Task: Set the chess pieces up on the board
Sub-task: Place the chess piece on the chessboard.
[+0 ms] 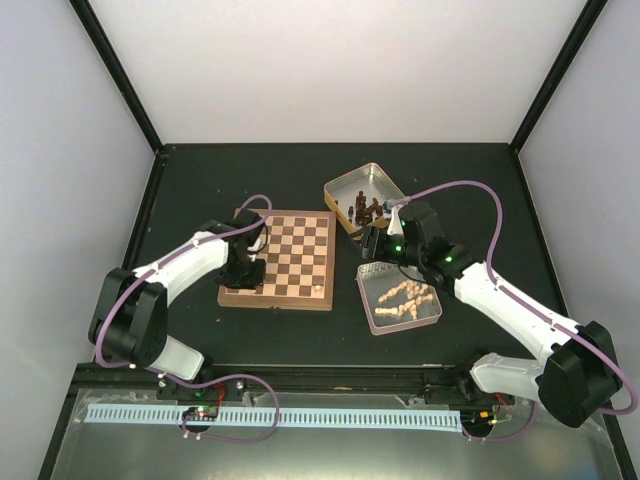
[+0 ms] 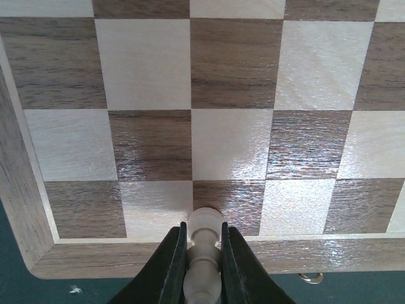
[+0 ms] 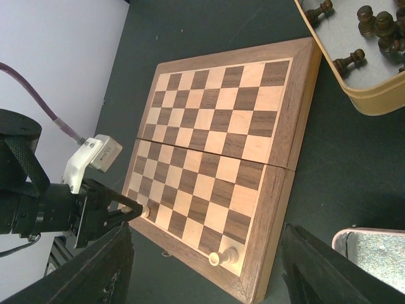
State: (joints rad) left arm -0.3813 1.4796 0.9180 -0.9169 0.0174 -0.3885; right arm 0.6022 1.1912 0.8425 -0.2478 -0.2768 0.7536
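Dark counter (image 1: 200,190), white walls round it.

Top view: the board (image 1: 285,250) sits mid-counter. My left claw (image 1: 248,274) is down over its near-left corner. My right claw (image 1: 368,245) is off the board's right side, btwn two tins. The far tin (image 1: 338,186) has dark pieces (image 1: 368,210). The near tin (image 1: 368,300) has a heap of pale pieces (image 1: 403,297). A lone piece (image 1: 319,290), pale, stands on the board's near-right corner square.

Left wrist view: my left claw (image 2: 204,259) is clamped tight on a pale piece (image 2: 205,223), w/ the fingers (image 2: 172,266) pinching its stem. Its end is over the edge row of the board (image 2: 234,126), mostly against a dark square. Can't tell if it touches the wood.

Right wrist view: my right claw (image 3: 207,231) gapes wide w/ nothing in it, off the board's side. The lone piece (image 3: 223,256) is upright on its corner square. My left claw (image 3: 130,210) is at the other corner of that edge. The far tin (image 3: 367,104) & dark pieces (image 3: 373,22) are top right.
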